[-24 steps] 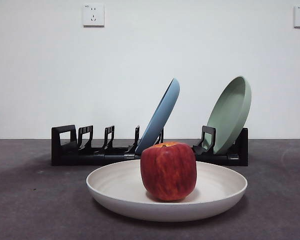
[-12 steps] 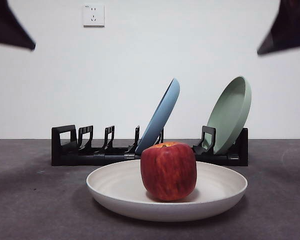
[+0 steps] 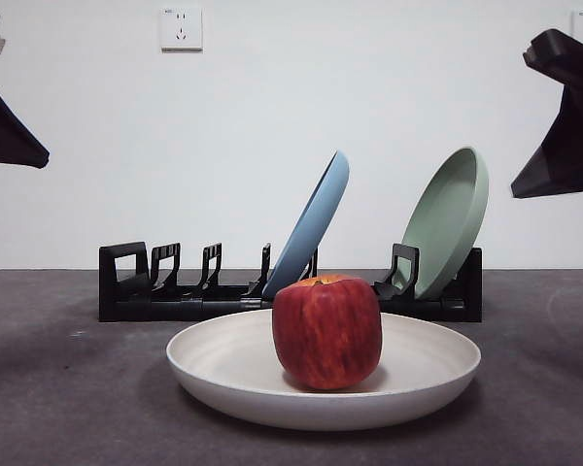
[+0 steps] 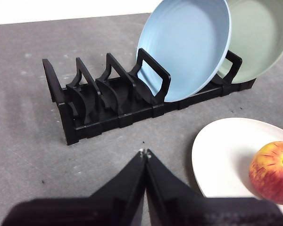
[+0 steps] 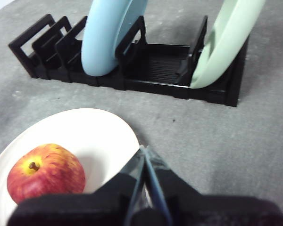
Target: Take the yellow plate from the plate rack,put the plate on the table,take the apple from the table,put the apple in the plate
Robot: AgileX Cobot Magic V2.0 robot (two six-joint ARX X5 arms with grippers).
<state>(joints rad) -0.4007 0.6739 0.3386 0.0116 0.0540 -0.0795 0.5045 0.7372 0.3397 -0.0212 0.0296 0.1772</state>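
The red apple sits in the cream yellow plate, which lies flat on the dark grey table in front of the black plate rack. The apple and plate also show in the left wrist view, and the apple and plate in the right wrist view. My left gripper is shut and empty, raised beside the plate and short of the rack. My right gripper is shut and empty, raised over the plate's edge. Both arms show as dark tips at the front view's upper corners.
A light blue plate and a pale green plate lean in the rack. The rack's other slots stand empty. Wall sockets are on the white wall behind.
Both arms have come into the front view at the upper corners and moved lower. The apple, plate and rack have not moved.
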